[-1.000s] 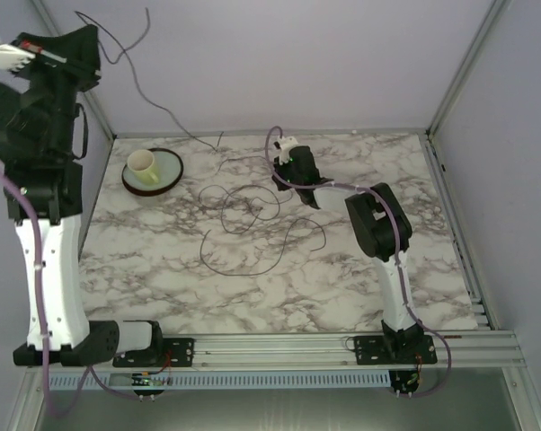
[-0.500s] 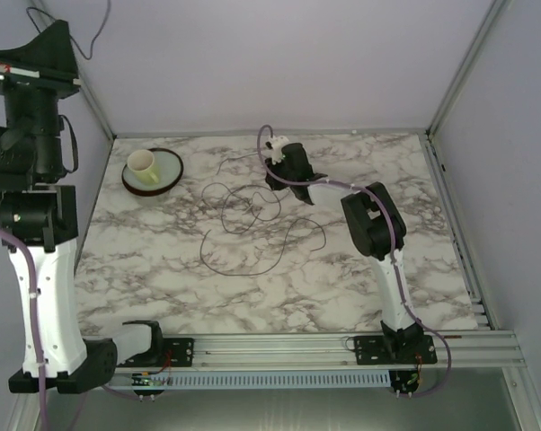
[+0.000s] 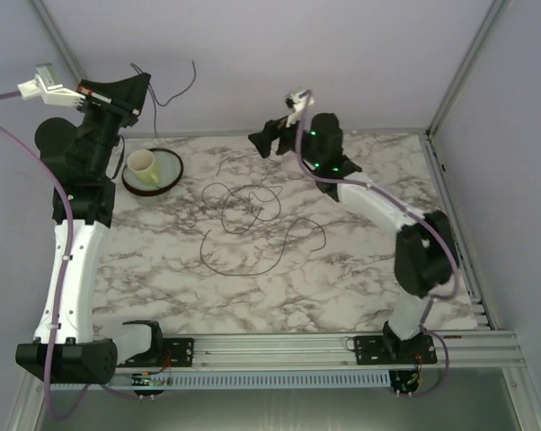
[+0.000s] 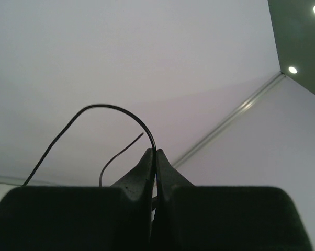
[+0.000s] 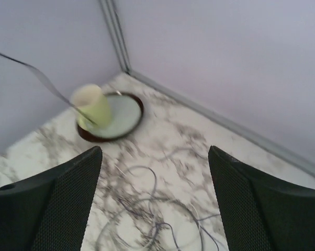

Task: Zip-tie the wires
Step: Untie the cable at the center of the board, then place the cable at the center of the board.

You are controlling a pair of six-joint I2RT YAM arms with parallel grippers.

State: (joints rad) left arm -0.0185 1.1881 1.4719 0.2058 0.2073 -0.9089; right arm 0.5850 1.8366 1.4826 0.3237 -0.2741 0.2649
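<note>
The wires (image 3: 243, 215) lie in loose thin dark loops on the marble table (image 3: 360, 269), left of centre. My left gripper (image 3: 141, 83) is raised high at the back left, shut on one thin black strand (image 4: 115, 110). That strand arcs out from the pinched fingertips (image 4: 147, 159) with its free end curling in the air (image 3: 176, 90). My right gripper (image 3: 263, 141) hangs open above the back of the table, nothing between its fingers (image 5: 68, 198). In the right wrist view the wire loops (image 5: 152, 219) lie below the right gripper (image 5: 155, 151), blurred. No zip tie shows.
A pale yellow cup (image 3: 143, 164) stands on a dark-rimmed plate (image 3: 167, 177) at the back left of the table; both the cup (image 5: 92, 107) and the plate (image 5: 123, 117) show in the right wrist view. Pale walls and metal corner posts (image 3: 455, 76) enclose the table.
My right gripper has opened and lifted off the table towards the back, its arm stretching out. My left arm has swung right with the strand still pinched.
</note>
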